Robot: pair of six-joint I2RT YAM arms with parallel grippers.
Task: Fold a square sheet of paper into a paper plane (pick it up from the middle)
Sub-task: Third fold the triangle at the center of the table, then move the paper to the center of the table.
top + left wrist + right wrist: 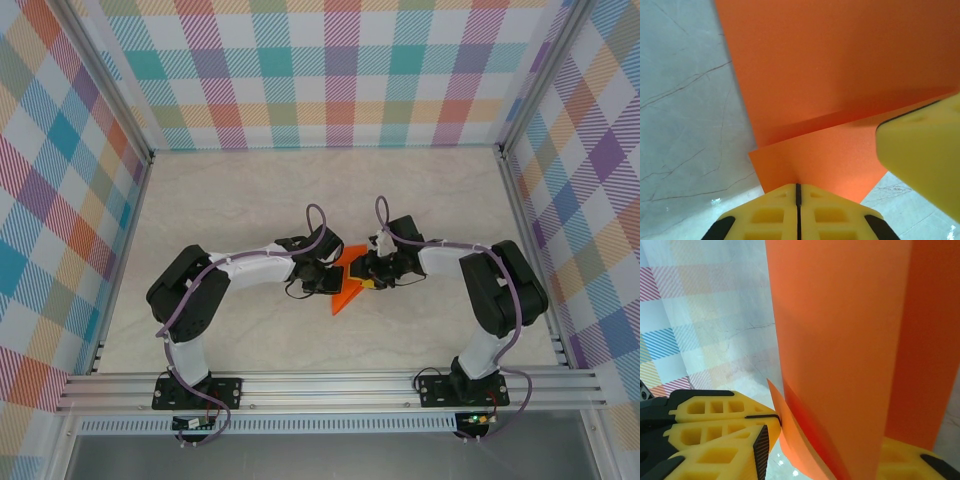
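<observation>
While the left gripper [797,192] presses against the outside of the square sheet of paper [840,75] with its empty jaws shut flat together, the right gripper [827,452] straddles the same sheet with its jaws partly apart, one finger on each side. Whether its pads touch the paper cannot be told. The sheet sits between the two arms at the middle of the table [250,200] and appears partly raised off it, probably so one arm can anchor it while the other works a crease. The paper is thin, matte, bright orange and unmarked, and a straight-edged flap lies over a second layer. The fingers [765,215] are blocky yellow plastic with cut-out pockets and black pads. The tabletop is pale marble-patterned with fine dark veins, boxed in by pastel plaid walls [340,70].
</observation>
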